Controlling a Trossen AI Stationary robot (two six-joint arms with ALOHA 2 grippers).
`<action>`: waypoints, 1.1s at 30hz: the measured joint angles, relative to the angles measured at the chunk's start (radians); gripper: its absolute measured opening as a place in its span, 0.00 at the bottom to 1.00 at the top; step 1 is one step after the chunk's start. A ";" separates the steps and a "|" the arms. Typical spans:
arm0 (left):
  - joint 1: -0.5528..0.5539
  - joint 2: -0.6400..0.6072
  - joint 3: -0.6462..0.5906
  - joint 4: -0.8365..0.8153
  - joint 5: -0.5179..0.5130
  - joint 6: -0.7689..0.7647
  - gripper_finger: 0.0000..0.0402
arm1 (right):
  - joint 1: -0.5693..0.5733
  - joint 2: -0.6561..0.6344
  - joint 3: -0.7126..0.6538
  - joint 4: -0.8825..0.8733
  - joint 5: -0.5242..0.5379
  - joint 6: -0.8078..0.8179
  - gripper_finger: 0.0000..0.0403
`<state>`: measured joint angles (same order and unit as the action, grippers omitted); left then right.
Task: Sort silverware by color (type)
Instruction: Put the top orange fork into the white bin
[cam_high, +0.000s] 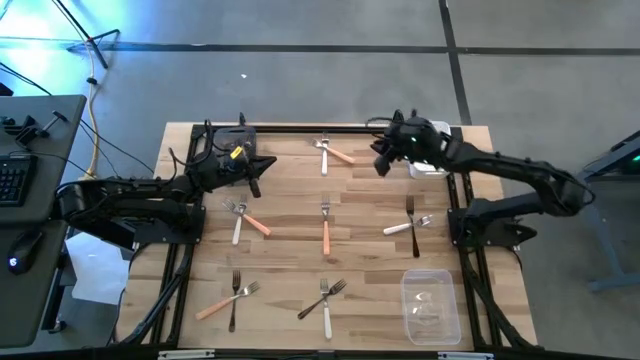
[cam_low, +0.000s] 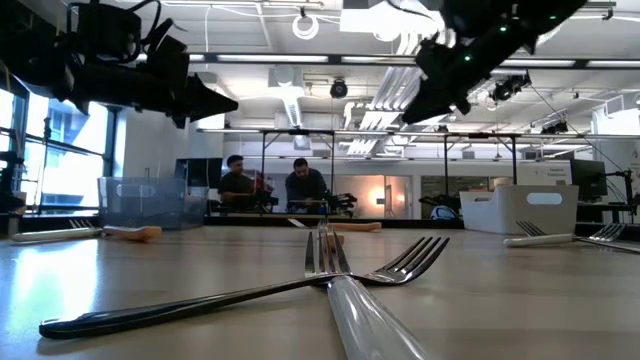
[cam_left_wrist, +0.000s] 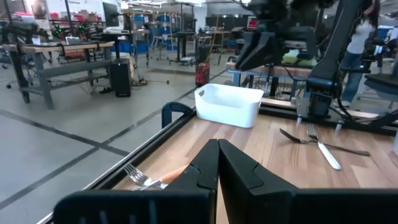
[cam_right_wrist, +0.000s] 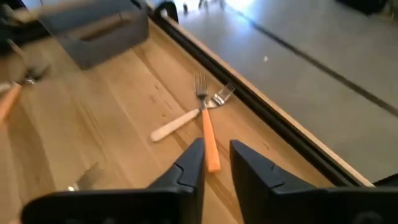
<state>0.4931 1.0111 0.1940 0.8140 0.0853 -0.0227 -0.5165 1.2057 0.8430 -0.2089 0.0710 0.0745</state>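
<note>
Small forks lie in crossed pairs on the wooden table. A white-and-orange pair (cam_high: 330, 152) lies at the far middle, and it also shows in the right wrist view as an orange fork (cam_right_wrist: 209, 140) and a white fork (cam_right_wrist: 180, 124). Another white-and-orange pair (cam_high: 243, 217) is left of centre, a single orange fork (cam_high: 326, 232) is in the middle, and a black-and-white pair (cam_high: 410, 222) is on the right. Two more pairs lie near the front edge (cam_high: 232, 297) (cam_high: 326, 296). My left gripper (cam_high: 256, 166) (cam_left_wrist: 217, 163) hovers shut and empty. My right gripper (cam_high: 381, 163) (cam_right_wrist: 216, 163) hovers slightly open just right of the far pair.
A white bin (cam_high: 432, 167) (cam_left_wrist: 229, 103) sits at the far right under the right arm. A grey bin (cam_right_wrist: 93, 28) stands at the far left and a clear bin (cam_high: 430, 302) at the near right. Black frame rails (cam_high: 462, 235) run along the table. People sit in the room beyond (cam_low: 268, 186).
</note>
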 joint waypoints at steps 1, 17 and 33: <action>0.000 0.000 0.000 -0.004 0.000 0.000 0.00 | -0.005 0.030 0.030 -0.021 -0.006 -0.005 0.19; -0.003 0.000 0.000 -0.051 0.010 0.046 0.00 | -0.020 0.462 0.418 -0.295 -0.078 -0.125 0.48; -0.003 0.000 0.000 -0.065 0.010 0.078 0.00 | -0.025 0.686 0.494 -0.191 -0.155 -0.109 0.64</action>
<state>0.4904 1.0115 0.1940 0.7486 0.0951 0.0557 -0.5413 1.8914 1.3373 -0.4004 -0.0836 -0.0341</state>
